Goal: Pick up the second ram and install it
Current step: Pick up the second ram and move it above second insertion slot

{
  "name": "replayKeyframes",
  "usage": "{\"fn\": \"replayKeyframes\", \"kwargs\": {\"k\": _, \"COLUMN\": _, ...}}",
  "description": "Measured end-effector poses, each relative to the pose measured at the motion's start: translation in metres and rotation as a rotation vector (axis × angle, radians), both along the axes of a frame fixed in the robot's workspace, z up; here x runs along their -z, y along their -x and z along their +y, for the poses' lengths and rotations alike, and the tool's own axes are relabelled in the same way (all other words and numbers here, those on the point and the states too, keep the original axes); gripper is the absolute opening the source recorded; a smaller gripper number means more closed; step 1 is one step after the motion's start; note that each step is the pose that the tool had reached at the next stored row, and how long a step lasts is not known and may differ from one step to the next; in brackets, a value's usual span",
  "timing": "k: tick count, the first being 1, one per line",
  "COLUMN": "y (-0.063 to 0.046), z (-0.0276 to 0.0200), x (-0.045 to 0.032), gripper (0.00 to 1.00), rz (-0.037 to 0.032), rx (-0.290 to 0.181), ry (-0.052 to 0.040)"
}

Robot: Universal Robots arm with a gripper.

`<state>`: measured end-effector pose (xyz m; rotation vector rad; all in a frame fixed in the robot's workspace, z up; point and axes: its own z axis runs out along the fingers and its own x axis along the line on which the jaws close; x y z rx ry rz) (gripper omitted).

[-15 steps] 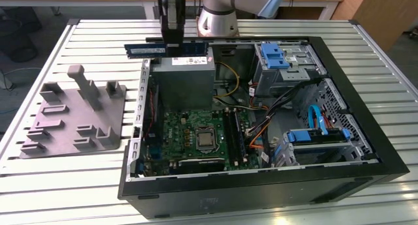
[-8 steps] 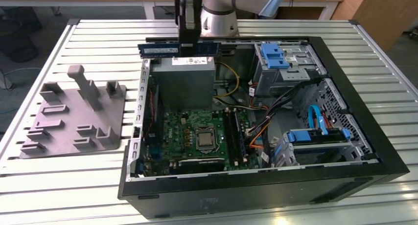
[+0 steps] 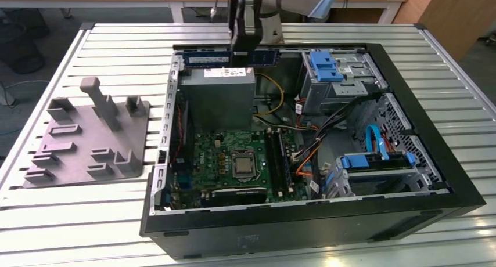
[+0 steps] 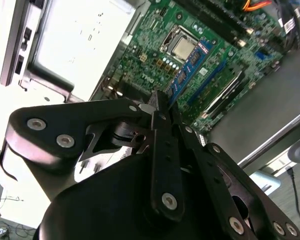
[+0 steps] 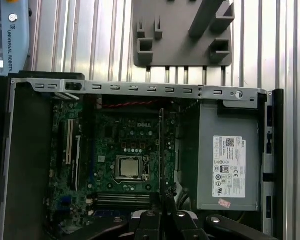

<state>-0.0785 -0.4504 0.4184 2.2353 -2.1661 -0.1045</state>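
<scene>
The second ram is a thin blue strip with a white label, held level above the far end of the open computer case. My gripper is shut on its middle. In the second wrist view the ram sticks out from between my closed fingers, over the green motherboard. Edge-on in the first wrist view, the ram is a dark line above the board, beside the processor socket. The long black memory slots lie lower in the case, well apart from the ram.
A grey holder block with upright posts lies on the slatted table at the exterior view's left. Inside the case are a grey power supply, blue-tabbed drive cages and loose cables.
</scene>
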Motion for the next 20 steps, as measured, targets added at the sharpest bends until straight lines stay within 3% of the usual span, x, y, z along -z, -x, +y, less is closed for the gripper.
{"fn": "replayKeyframes", "kwargs": {"k": 20, "y": -0.055, "z": 0.0, "x": 0.001, "gripper": 0.14, "rz": 0.0047, "rx": 0.0, "ry": 0.0001}}
